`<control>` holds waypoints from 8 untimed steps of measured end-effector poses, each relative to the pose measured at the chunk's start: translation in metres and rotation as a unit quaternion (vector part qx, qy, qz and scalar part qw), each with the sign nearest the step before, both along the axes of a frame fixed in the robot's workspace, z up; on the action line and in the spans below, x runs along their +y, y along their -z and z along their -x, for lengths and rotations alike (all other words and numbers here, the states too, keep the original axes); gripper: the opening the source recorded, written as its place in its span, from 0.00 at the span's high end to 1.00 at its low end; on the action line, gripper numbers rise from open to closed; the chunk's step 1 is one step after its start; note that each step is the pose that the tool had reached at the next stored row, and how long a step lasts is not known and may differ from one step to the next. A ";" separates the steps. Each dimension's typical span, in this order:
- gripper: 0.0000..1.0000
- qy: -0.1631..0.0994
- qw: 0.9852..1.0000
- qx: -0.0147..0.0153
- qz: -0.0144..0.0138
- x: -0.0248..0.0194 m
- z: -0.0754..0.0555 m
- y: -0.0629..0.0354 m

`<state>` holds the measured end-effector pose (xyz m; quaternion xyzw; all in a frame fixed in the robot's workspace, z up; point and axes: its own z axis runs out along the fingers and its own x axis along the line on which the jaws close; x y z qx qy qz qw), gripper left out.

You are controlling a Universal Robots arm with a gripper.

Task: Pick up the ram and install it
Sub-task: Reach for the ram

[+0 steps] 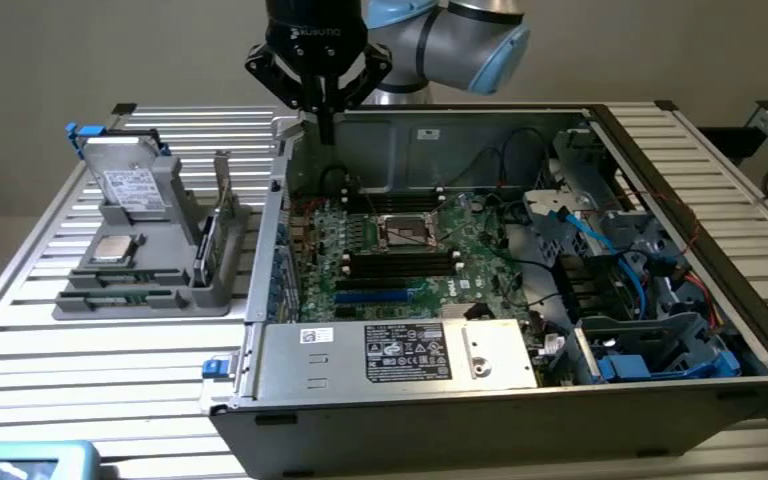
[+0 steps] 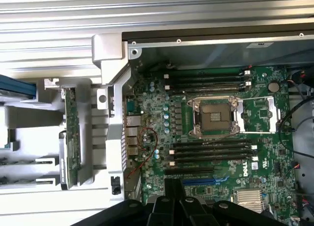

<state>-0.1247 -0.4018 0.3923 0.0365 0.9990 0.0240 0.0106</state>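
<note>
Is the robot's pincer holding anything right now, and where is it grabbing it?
Nothing is held. The pincer is shut with nothing in it, above a corner of the open computer case.

Slatted metal table (image 1: pixel 117 385) bears an open computer case (image 1: pixel 491 428) and grey holder (image 1: pixel 117 300).

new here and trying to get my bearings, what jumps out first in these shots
The open computer case on the slatted table, its green motherboard laid bare, takes the eye first. Above its far corner at the exterior view's left hangs the black end effector, shut and holding nothing. Beside the case, further to that left, a gray holder carries spare parts, with the ram standing on edge in it.
</note>
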 end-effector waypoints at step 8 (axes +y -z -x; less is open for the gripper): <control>0.89 0.000 1.000 0.000 0.000 -0.0071 0.025 0.0001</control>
